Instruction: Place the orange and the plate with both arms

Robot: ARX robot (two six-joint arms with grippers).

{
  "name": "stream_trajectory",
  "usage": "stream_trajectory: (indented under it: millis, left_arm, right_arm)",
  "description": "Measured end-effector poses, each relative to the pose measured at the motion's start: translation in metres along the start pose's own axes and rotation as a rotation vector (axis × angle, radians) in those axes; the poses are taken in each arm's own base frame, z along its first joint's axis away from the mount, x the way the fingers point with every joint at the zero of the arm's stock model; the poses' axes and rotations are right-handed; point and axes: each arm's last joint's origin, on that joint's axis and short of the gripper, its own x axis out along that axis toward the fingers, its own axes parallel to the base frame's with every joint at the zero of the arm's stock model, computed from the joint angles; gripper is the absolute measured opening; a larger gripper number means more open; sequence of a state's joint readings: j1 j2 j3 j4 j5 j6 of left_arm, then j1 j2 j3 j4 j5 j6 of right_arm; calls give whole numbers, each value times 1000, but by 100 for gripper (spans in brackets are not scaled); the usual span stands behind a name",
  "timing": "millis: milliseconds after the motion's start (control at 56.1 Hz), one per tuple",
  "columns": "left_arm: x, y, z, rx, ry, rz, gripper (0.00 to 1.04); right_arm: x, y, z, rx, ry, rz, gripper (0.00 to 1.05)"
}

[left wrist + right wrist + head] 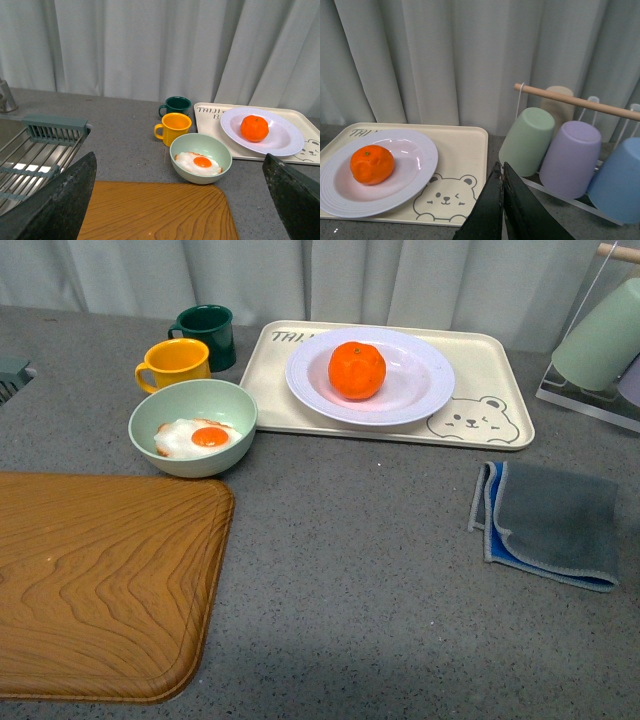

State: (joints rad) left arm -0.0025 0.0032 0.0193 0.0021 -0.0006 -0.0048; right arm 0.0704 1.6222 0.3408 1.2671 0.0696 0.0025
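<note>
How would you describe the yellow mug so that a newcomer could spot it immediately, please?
Start at the cream bear tray at the back of the grey counter. Off its left end stand two mugs; the yellow mug is the nearer one, in front of the dark green mug and right behind the pale green bowl holding a fried egg.

— Where does the orange (357,370) sit?
— In the plate (420,390), which rests on the bear tray (505,365) at the back of the counter (350,570).
— And left of the tray?
— Two mugs (175,363), a bowl (192,427) holding an egg (198,437) before them, a wooden board (100,580) nearest. A cloth (548,522) lies right.
</note>
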Motion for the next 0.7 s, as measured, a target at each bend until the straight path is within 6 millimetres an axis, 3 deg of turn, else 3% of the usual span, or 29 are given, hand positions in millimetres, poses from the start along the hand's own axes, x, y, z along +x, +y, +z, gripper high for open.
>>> stream_trajectory:
  millis: [303, 696]
  left_arm:
    - [0, 0, 0, 0, 0, 0, 98]
    - [0, 0, 0, 0, 0, 0, 98]
  right_arm:
    - [-49, -16, 13, 1, -4, -5, 1]
    - [-88, -16, 13, 1, -1, -1, 1]
